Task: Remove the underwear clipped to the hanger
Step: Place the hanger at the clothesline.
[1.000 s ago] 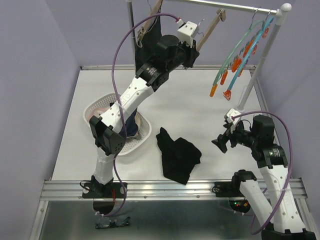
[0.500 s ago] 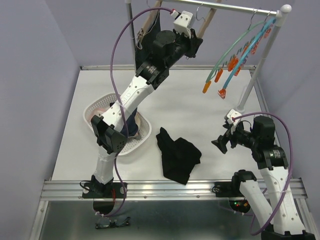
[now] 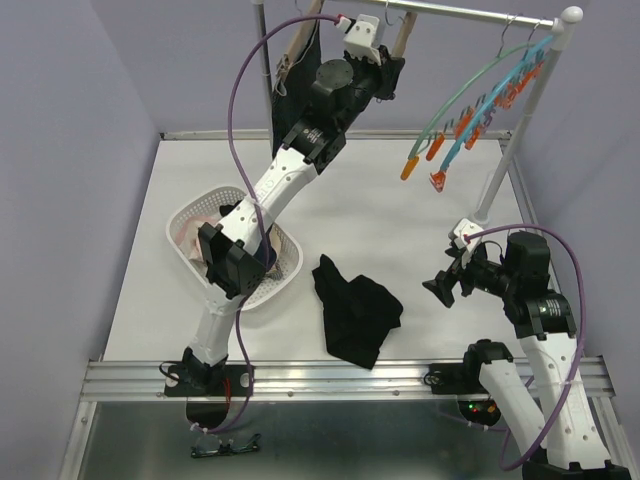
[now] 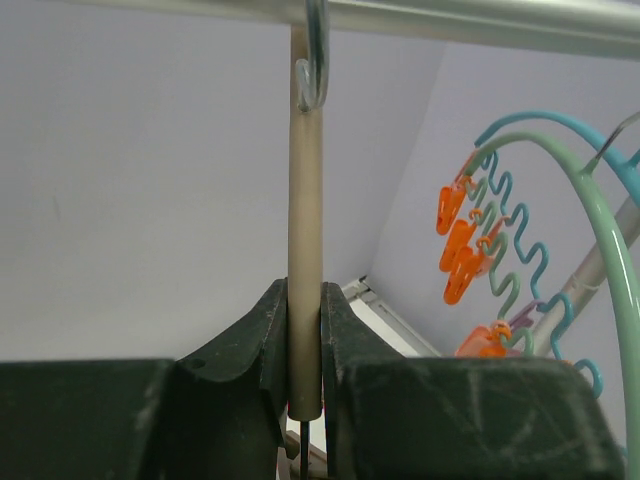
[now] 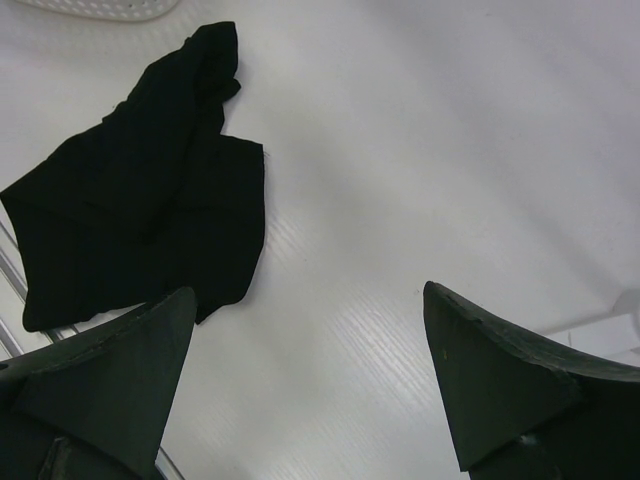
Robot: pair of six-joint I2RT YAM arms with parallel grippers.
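Wooden hanger (image 4: 305, 200) is hanging on the far rail (image 4: 450, 15). The left gripper (image 4: 305, 340) is squeezing it tight, maybe to stop it swinging. Black underwear (image 3: 300, 75) is hanging from another hanger, far left. Another black pair (image 3: 355, 320) is lying on the table (image 3: 400, 210), near the middle. The right gripper (image 5: 310, 292) is waiting wide open, near right.

Black underwear (image 5: 140, 190) lies beyond the wide-spread claw (image 5: 305, 385).
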